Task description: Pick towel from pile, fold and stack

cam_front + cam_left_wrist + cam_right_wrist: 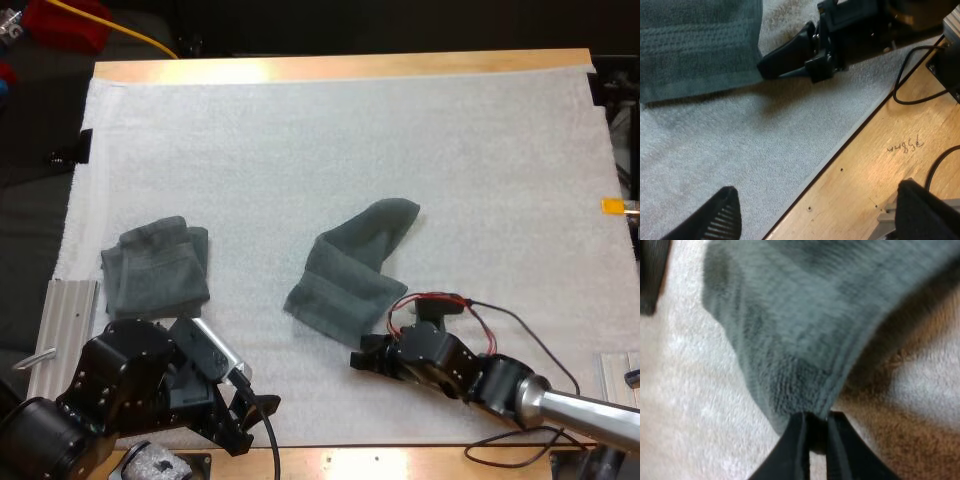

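Your right gripper (812,437) is clamped on the 6 o'clock corner of the loose towel (350,265), which sprawls mid-mat (300,130). Your left gripper (822,212) hangs with fingers apart at the mat's near edge, 7 o'clock from that towel. A folded towel (155,268) lies at its 9 o'clock.

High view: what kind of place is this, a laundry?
Probably a robotics lab bench: a wooden table under a white mat, the right end effector pinching a towel, a folded towel nearby.
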Controlling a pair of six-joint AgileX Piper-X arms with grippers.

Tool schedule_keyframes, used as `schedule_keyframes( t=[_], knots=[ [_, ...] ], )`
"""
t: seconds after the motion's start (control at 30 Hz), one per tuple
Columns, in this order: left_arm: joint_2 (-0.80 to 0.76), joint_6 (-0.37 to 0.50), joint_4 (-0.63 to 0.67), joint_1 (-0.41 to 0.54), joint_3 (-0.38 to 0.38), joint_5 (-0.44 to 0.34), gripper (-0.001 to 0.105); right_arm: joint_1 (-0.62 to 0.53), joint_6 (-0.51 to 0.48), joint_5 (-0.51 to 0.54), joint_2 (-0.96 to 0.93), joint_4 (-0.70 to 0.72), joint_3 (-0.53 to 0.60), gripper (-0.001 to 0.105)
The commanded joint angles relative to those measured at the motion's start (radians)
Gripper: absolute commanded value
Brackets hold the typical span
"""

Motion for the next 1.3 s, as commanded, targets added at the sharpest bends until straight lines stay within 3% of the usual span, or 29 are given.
schedule_keyframes(
  t=[0.0, 0.37, 0.83, 1.07, 1.27],
  knots=[
    [-0.005, -0.008, 0.002, -0.005, -0.006, 0.009, 0.062, -0.002, -0.069, -0.001, -0.017, 0.084, -0.028, 0.001],
    [-0.005, -0.008, 0.002, -0.005, -0.006, 0.007, 0.062, -0.002, -0.376, 0.087, -0.033, 0.452, -0.303, 0.001],
    [-0.005, -0.008, 0.002, -0.005, -0.006, -0.007, 0.062, -0.003, -0.697, 0.367, -0.033, 0.722, -0.709, 0.001],
    [-0.005, -0.001, 0.002, -0.005, -0.006, -0.037, 0.062, -0.003, -0.833, 0.514, -0.033, 0.791, -0.848, 0.001],
    [-0.005, 0.017, 0.002, -0.005, -0.006, -0.074, 0.062, -0.011, -0.958, 0.714, -0.033, 0.887, -0.933, 0.001]
  ],
)
